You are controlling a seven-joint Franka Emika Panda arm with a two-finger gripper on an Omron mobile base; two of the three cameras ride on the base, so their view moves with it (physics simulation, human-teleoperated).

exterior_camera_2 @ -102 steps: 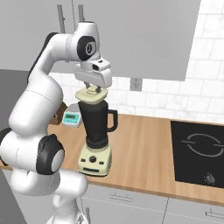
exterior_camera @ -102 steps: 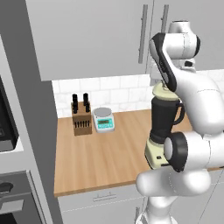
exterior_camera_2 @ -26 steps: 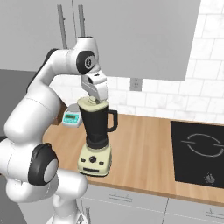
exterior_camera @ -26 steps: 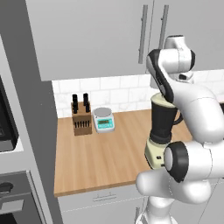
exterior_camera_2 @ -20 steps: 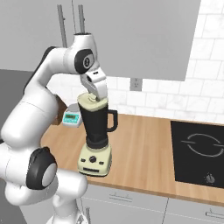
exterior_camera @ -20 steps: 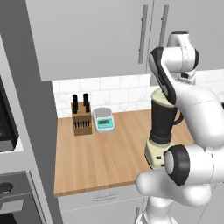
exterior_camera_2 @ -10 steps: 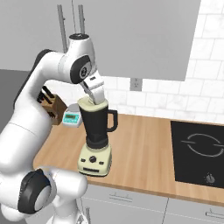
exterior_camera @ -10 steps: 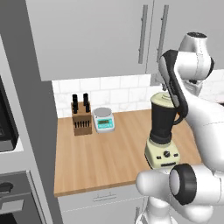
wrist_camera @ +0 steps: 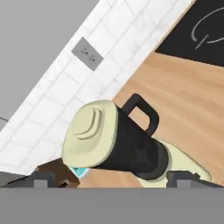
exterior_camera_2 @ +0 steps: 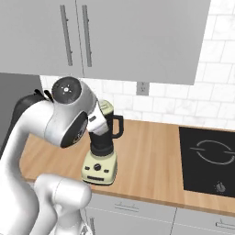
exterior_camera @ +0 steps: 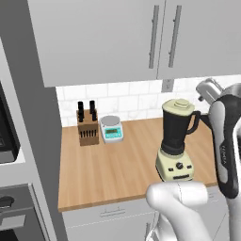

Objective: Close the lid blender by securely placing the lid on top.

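The lid (exterior_camera: 178, 104) caps the blender (exterior_camera: 176, 141) — end effector (wrist_camera: 112, 178) wide open, empty, tips barely visible.

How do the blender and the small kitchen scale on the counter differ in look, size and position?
The blender is tall, with a dark jar on a cream base and the cream lid sitting on top; the scale is low, flat and teal and white. The blender stands near the counter's front edge, while the scale sits back by the tiled wall, beside the knife block. Both rest upright on the wooden counter.
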